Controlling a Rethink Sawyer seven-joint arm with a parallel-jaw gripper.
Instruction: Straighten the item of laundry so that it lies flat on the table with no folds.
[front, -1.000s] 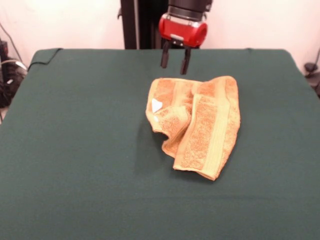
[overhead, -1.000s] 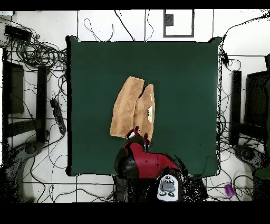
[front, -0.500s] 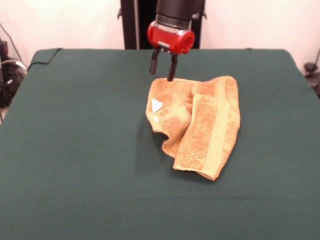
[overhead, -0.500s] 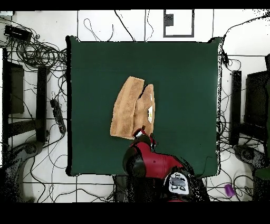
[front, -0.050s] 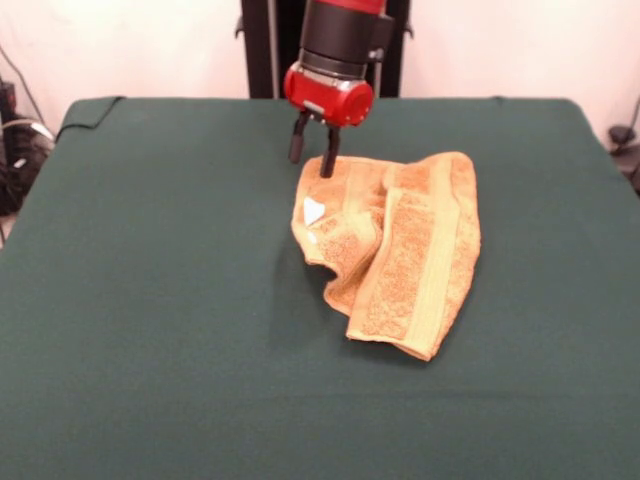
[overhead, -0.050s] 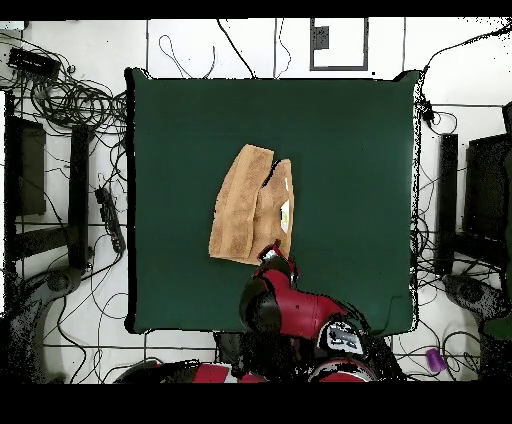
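Note:
The orange-tan towel (front, -0.050s: 395, 250) lies crumpled and folded over itself near the middle of the green table (front, -0.050s: 150, 300), with a small white label (front, -0.050s: 313, 211) showing on its left fold. In the overhead view the towel (overhead, -0.050s: 250, 205) sits mid-table, doubled lengthwise. My gripper (front, -0.050s: 311, 153) hangs open just above the towel's far left corner, its two dark fingers (front, -0.050s: 327, 158) a small gap apart with nothing between them. Seen from overhead, the red gripper head (overhead, -0.050s: 275, 268) covers the towel's corner nearest the robot.
A thin black cable lies over the table's far left corner. Cables and dark equipment (overhead, -0.050s: 60, 110) lie on the floor around the table.
The gripper has moved leftward in the front view and lower, from above the towel's far edge to its far left corner. The towel has not moved.

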